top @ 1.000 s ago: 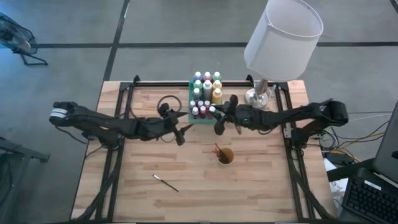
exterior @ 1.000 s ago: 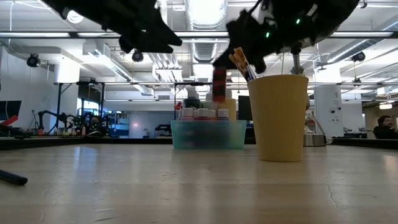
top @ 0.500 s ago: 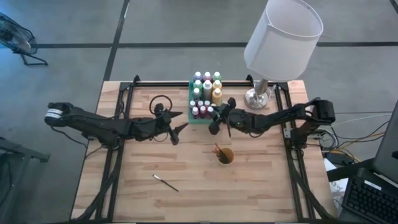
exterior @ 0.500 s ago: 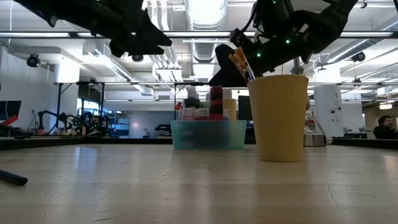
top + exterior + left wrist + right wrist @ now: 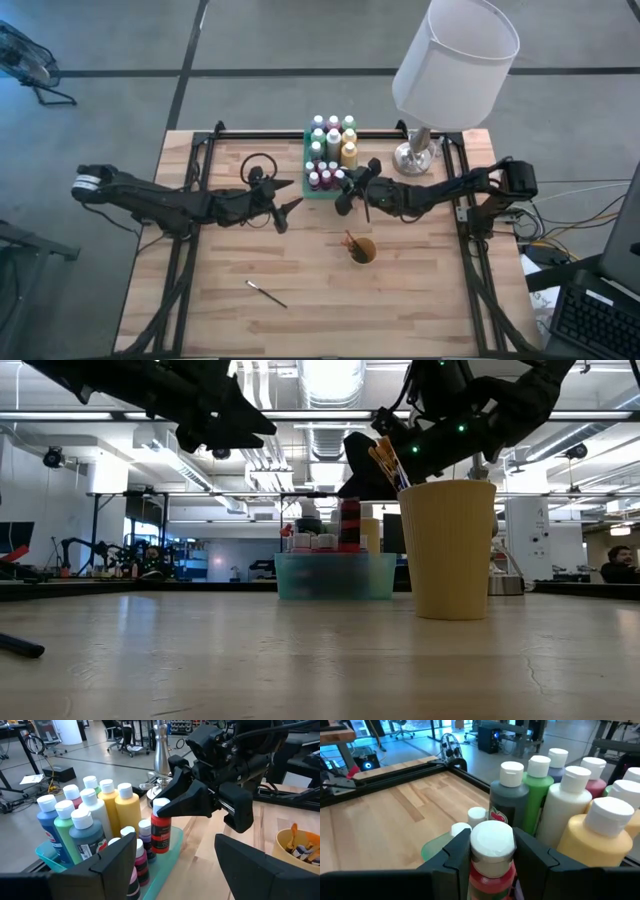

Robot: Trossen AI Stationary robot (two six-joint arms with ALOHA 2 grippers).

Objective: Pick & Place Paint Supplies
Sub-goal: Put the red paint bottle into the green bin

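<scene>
Clearly the step in hand is a placing one: the right hand [image 5: 165, 807] grips a small red paint bottle with a white cap [image 5: 160, 827] by its upper part and holds it upright at the near corner of the translucent green rectangular tray [image 5: 167, 855], which sits toward the far edge of the pale wooden bench [image 5: 300, 270]. The right wrist view shows the dark fingers [image 5: 457, 852] closed on either side of the cap, with the bottle's base down among the other small bottles [image 5: 142, 840] at the tray's edge; whether the base already rests on the tray floor cannot be told. Behind it stand the taller bottles, among them a yellow one [image 5: 127, 807], a white one [image 5: 95, 815], green ones [image 5: 65, 827] and a blue one [image 5: 50, 820], all upright and packed close.

The left hand [image 5: 285, 208] hovers above the bench just beside the tray's other side, fingers spread wide and holding nothing. A thin dark-handled paintbrush [image 5: 267, 294] lies alone on the bench, well apart from the tray, and a small orange-yellow cup [image 5: 362, 250] holding brushes stands near the right hand. A white-shaded lamp [image 5: 455, 60] stands at the far right corner.

The next move likely calls for settling the red bottle fully into its slot, spreading the fingers without knocking its neighbours, and lifting straight clear. The loose paintbrush then looks like the remaining item.
</scene>
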